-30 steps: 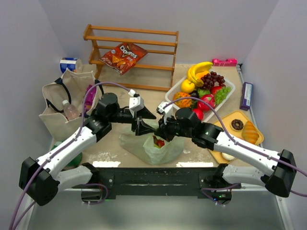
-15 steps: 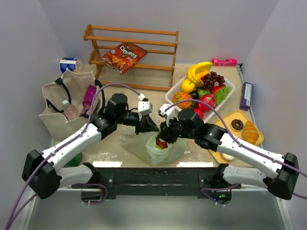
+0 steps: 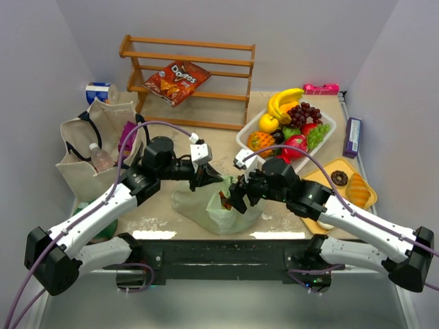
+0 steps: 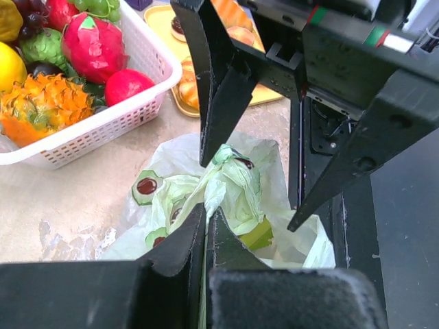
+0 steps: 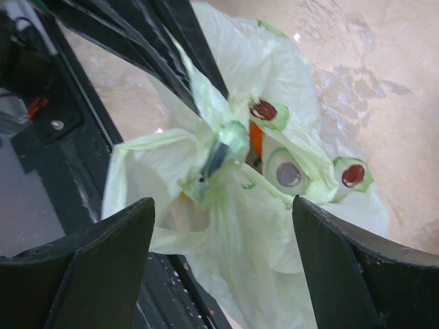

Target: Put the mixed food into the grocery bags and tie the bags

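The pale green plastic grocery bag (image 3: 209, 209) lies near the front edge between the arms, with red and orange food (image 3: 225, 201) showing at its mouth. My left gripper (image 3: 206, 177) is shut on a twisted handle of the bag (image 4: 230, 179), the plastic pinched between its fingers (image 4: 180, 241). My right gripper (image 3: 238, 197) stands open just right of the bag's mouth, its fingers (image 5: 113, 250) spread either side of the bunched plastic (image 5: 226, 154) without touching it. The beige tote (image 3: 88, 154) stands at the left with a water bottle (image 3: 101, 158) and a purple packet (image 3: 127, 136) inside.
A white basket (image 3: 328, 125) of toy fruit sits at the back right. A yellow tray (image 3: 326, 168) with a doughnut and bread lies beside it. A wooden shelf (image 3: 188, 58) holds a red chips packet (image 3: 177, 80). A purple box (image 3: 352, 136) lies by the right wall.
My left gripper closed on the bag's handle. My right gripper let go of the bag, opened wide and moved a little right and toward the front.
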You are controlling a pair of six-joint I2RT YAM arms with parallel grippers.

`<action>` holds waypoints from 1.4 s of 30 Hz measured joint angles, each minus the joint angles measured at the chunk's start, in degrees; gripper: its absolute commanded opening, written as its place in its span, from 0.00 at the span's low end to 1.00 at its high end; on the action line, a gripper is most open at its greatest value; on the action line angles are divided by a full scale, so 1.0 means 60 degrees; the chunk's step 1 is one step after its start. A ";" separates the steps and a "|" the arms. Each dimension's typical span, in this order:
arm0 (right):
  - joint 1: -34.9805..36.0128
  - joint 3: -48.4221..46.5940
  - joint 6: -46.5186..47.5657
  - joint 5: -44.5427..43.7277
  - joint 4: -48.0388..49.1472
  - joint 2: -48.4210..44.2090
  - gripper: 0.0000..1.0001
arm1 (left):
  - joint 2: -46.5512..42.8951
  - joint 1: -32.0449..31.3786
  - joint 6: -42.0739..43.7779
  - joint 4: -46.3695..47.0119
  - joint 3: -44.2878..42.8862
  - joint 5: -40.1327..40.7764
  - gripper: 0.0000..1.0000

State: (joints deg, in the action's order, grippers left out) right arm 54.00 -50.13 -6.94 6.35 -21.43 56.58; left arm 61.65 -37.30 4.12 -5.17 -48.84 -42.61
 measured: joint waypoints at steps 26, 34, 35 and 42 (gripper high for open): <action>0.0197 -0.0466 0.0208 -0.2459 0.0448 0.1020 0.00 | -0.1475 -0.0237 0.0339 0.0142 0.0525 0.1942 0.00; -0.0051 -0.0594 -0.0616 -0.2922 -0.0590 0.1009 0.61 | -0.1024 -0.1534 0.0324 0.0634 0.0769 0.4849 0.00; -0.0084 -0.0670 -0.0907 -0.2925 -0.0820 0.1002 0.66 | -0.1024 -0.1559 0.0317 0.0648 0.0783 0.5191 0.00; -0.0138 -0.1064 -0.3632 -0.2586 -0.1610 -0.0313 0.77 | -0.1126 -0.1625 0.0157 0.1195 0.1151 0.6371 0.00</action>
State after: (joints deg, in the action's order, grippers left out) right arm 53.17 -56.51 -28.73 -9.17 -31.09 54.70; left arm 54.89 -47.05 5.06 2.00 -41.93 -4.38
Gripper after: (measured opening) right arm 0.778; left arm 0.029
